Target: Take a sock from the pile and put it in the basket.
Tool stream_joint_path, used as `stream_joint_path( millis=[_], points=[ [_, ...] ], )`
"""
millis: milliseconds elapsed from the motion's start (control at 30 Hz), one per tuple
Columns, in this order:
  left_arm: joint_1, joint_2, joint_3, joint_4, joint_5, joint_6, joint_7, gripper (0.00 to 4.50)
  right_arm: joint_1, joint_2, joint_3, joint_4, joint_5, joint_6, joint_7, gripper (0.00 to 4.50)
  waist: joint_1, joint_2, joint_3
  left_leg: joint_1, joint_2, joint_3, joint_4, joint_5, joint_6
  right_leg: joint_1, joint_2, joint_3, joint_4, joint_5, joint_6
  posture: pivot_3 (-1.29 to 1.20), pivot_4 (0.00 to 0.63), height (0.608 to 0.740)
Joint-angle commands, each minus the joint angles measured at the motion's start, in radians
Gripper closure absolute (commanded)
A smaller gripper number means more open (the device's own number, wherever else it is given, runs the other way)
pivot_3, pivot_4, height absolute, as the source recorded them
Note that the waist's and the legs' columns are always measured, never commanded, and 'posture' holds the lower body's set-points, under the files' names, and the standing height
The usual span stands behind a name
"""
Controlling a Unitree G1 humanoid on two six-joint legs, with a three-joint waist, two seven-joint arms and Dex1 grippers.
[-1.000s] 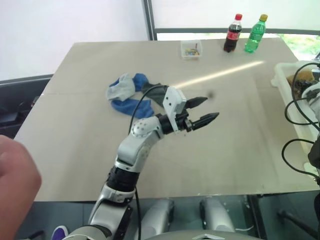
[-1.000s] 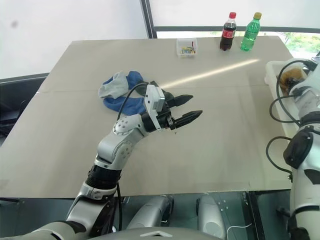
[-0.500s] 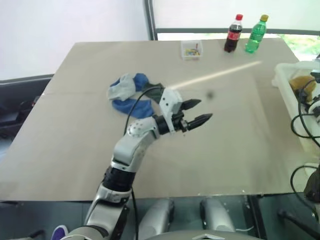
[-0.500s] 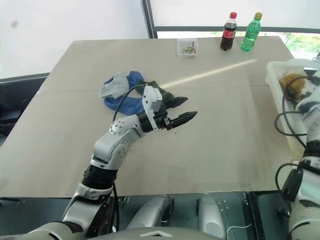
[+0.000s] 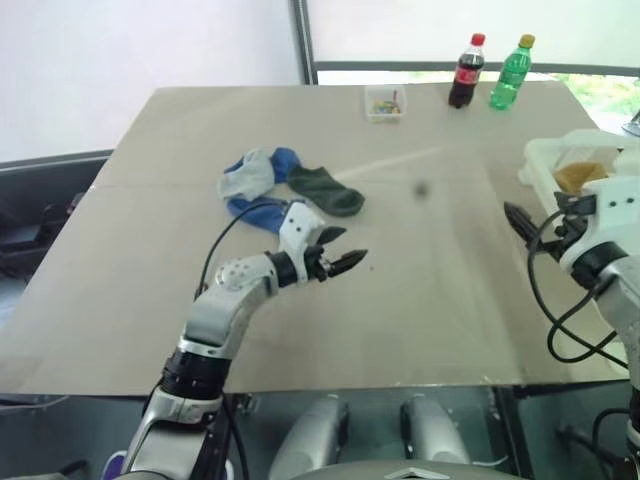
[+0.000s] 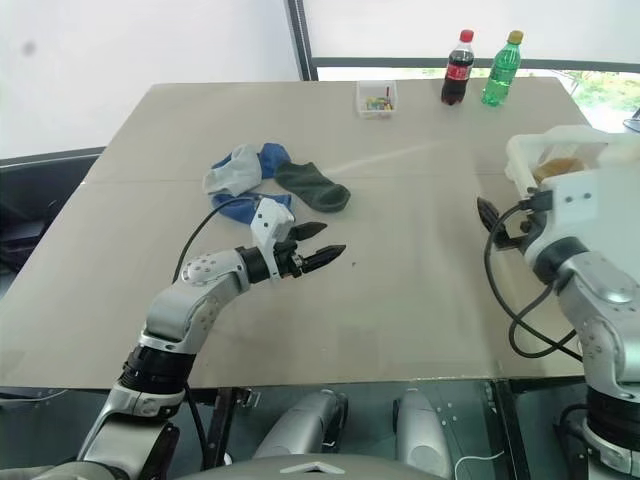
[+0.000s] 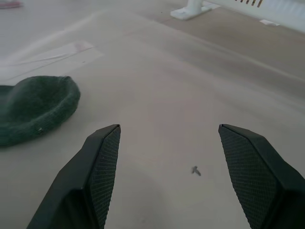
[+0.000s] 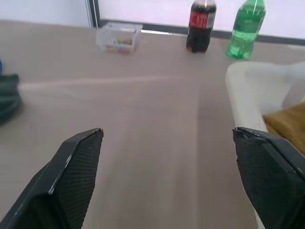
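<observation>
Socks lie heaped as the pile (image 5: 280, 185) on the tan desk (image 5: 420, 290), just beyond the left claw (image 5: 345, 262) and off toward its outer side. A light grey sock (image 5: 245, 178) and blue ones (image 5: 262, 210) sit there together, and a dark green sock (image 5: 327, 190) stretches from them toward the middle of the desk. In the left wrist view this green sock (image 7: 33, 112) lies flat on the desk, a little ahead of one finger and apart from it.

The left claw hangs low over the desk with its two black fingers (image 7: 102, 167) spread apart and nothing between them; bare desk shows through the gap.

The right claw (image 6: 490, 225) is raised near the right edge of the desk, its fingers (image 8: 78, 164) wide apart and empty as well. Just beside it, on its outer side, stands the basket (image 5: 545, 160), cream-white with a thick rim; a mustard yellow sock (image 5: 578, 176) lies inside it. The right wrist view shows the basket's rim (image 8: 236, 90) close by one finger and the yellow cloth (image 8: 286, 119) within.

Far ahead of both claws, at the back edge of the desk, stand a small clear box (image 5: 384, 101), a dark cola bottle (image 5: 465, 72) with a red cap and a green bottle (image 5: 510, 72) with a yellow cap, the two bottles side by side.
</observation>
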Motion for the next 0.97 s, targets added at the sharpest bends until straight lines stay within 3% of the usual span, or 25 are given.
stream_joint_path(
  millis=[33,100,300,433,700,967],
  points=[
    [-0.017,0.001,0.003,-0.059,0.002,-0.042,-0.014,1.04,-0.007,-0.008,-0.001,-0.04,-0.005,-0.056,0.047,0.04,0.0,0.0,0.0,0.0,0.0,0.0,0.0,0.0,0.0,0.0,0.0,0.0,0.0,0.0,0.0,0.0,0.15,0.739],
    [0.003,-0.005,0.006,-0.069,0.035,-0.124,-0.002,1.04,0.016,-0.013,0.031,-0.072,0.0,-0.068,0.097,0.04,-0.001,0.0,0.0,0.0,0.0,-0.001,-0.001,0.0,0.0,0.0,0.0,0.0,0.0,0.0,0.0,0.0,0.15,0.739],
    [0.059,-0.054,0.065,-0.054,-0.061,-0.2,-0.066,1.04,0.117,-0.025,0.127,-0.082,-0.07,-0.177,0.206,0.04,-0.005,0.0,0.0,0.0,0.001,0.0,-0.003,0.001,-0.002,-0.001,-0.002,0.0,-0.002,0.0,0.0,0.0,0.15,0.739],
    [0.121,0.03,0.109,-0.125,-0.129,-0.126,-0.129,1.04,0.158,-0.046,0.12,-0.078,-0.073,-0.209,0.27,0.04,-0.009,0.0,0.0,0.0,0.0,0.0,-0.003,0.0,0.0,-0.001,-0.002,0.0,-0.001,0.0,0.0,0.0,0.15,0.739],
    [0.37,0.282,0.327,-0.24,-0.255,-0.065,-0.257,1.04,0.375,-0.123,-0.021,-0.154,-0.063,-0.276,0.399,0.04,-0.005,0.0,0.0,0.0,0.001,-0.001,-0.004,0.0,0.0,-0.001,-0.003,-0.001,-0.003,0.0,0.0,0.0,0.15,0.739],
    [0.439,0.358,0.417,-0.246,-0.258,-0.064,-0.264,1.04,0.438,-0.142,-0.052,-0.161,-0.059,-0.299,0.463,0.04,0.0,0.0,0.0,0.001,0.002,-0.001,-0.003,-0.001,0.0,0.001,-0.004,-0.001,-0.003,-0.001,0.0,0.0,0.15,0.739]
  ],
)
